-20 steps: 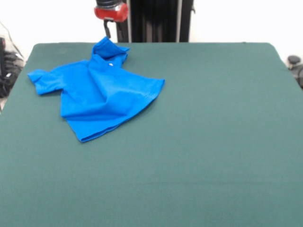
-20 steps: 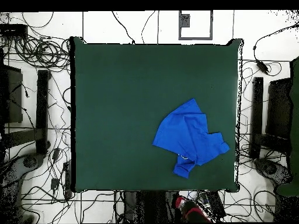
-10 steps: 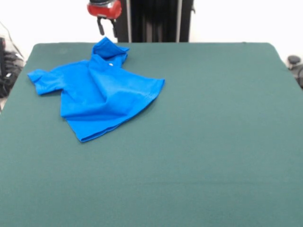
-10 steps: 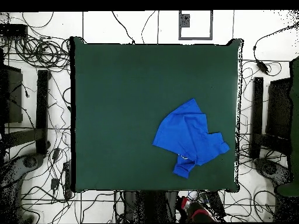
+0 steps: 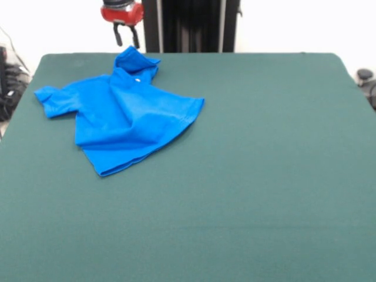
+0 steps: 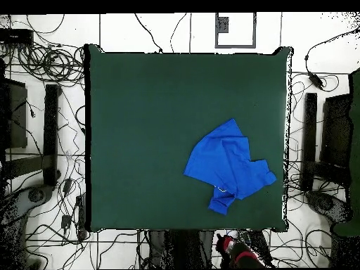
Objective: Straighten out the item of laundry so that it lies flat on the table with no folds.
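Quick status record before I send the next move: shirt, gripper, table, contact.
shirt: blue T-shirt, rumpled, folds across the body, one sleeve bunched up
position: near the table's robot-side edge, off to one side
gripper: open, fingers apart, empty, beyond the table edge
contact: none, gripper clear of the shirt
table: green felt

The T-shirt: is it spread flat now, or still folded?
Still folded. The T-shirt lies rumpled: one sleeve spread out, the other bunched up, creases across the body.
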Controlling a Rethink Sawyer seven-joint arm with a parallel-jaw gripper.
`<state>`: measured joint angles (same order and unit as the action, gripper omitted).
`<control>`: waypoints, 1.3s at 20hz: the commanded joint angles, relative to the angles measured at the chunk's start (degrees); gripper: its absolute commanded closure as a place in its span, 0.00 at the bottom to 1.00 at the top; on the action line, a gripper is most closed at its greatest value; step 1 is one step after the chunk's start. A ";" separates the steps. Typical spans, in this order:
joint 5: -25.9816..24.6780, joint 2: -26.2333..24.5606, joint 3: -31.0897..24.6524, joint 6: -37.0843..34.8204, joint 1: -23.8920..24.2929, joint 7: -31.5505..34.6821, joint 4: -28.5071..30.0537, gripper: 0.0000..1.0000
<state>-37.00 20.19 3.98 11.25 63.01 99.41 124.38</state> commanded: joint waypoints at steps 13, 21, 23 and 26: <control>-0.26 -10.52 -5.58 3.15 -4.81 6.38 -14.99 0.00; -0.49 -10.90 -6.44 2.02 -4.11 6.12 -15.44 0.00; -0.28 -9.81 -6.42 1.10 -4.22 6.07 -14.64 0.00; 0.04 -8.13 -6.26 0.22 -4.59 6.07 -13.52 0.00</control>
<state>-37.13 10.58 3.66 11.25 61.25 99.41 117.28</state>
